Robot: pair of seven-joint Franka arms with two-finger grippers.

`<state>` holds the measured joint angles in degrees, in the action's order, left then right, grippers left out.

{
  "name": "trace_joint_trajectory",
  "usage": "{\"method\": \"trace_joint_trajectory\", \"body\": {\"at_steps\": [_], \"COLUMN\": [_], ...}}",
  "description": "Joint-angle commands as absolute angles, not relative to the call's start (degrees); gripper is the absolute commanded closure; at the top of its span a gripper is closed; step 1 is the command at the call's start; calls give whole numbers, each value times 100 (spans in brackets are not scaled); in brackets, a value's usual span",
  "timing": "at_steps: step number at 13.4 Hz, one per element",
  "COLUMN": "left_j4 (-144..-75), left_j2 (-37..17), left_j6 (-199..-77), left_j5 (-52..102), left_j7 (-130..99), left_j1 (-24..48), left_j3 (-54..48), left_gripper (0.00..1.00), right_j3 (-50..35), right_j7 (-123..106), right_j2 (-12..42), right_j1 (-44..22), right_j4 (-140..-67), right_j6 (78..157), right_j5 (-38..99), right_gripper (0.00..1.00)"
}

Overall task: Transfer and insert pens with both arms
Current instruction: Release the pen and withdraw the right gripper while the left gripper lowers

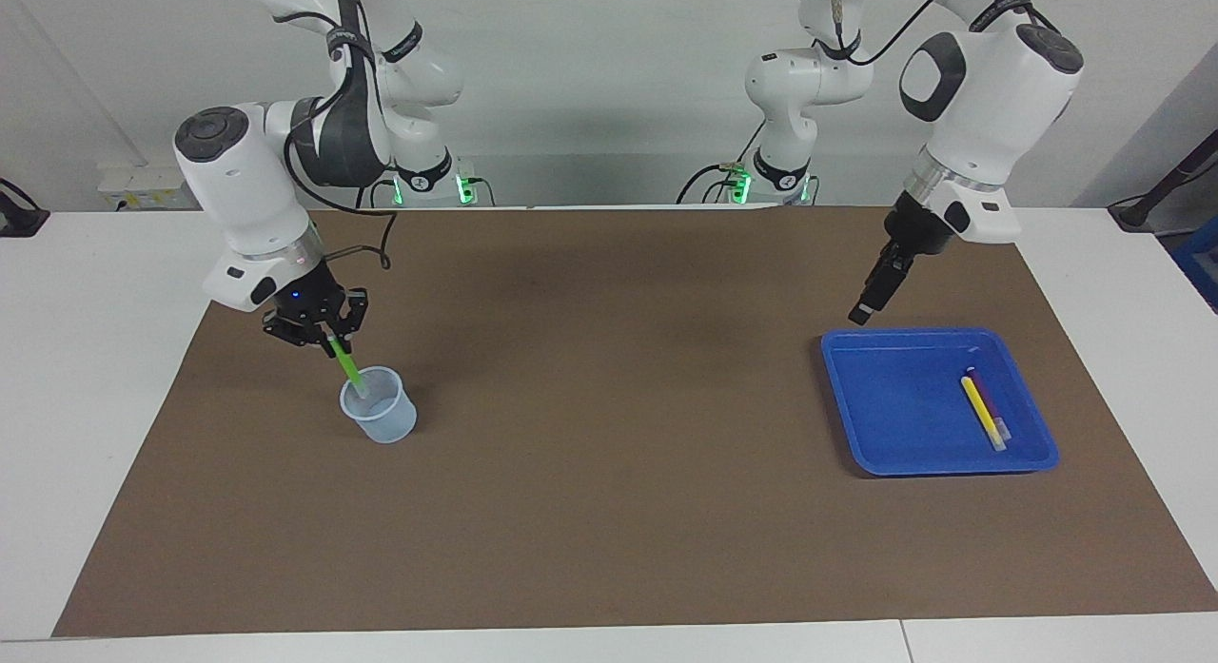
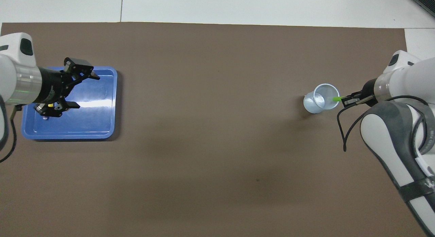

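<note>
Facing view | right gripper pinching slim green marker pen, tip inside translucent plastic cup at 8 o'clock | left gripper spread over blue plastic tray | risk: tilted pen tips light cup.

Both arms are bulky white jointed shells with dark grey patches over the joints and round grey end caps. Each wrist ends in a silver ring. Black cables loop along the links. The bases glow green.
</note>
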<state>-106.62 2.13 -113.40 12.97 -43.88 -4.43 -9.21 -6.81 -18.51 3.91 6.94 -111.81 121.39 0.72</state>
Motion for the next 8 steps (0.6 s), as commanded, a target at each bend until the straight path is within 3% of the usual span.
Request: {"method": "trace_joint_trajectory", "body": {"at_steps": [1,8], "left_j4": [-11118,-11004], "left_j2": [527,-403], "left_j6": [-11250,-12127], "left_j5": [1161,-745], "left_j7": [-2862,-144], "left_j1": [-843,-1291], "left_j3": [-967,-967], "left_gripper": [0,0], "right_j3": [-712,-703], "right_j7": [-1776,-1441], "right_j2": [545,694], "right_j1": [712,773], "right_j4": [-11136,-11250], "right_j6": [12322,12524], "right_j5": [-44,-35], "right_gripper": [100,100]}}
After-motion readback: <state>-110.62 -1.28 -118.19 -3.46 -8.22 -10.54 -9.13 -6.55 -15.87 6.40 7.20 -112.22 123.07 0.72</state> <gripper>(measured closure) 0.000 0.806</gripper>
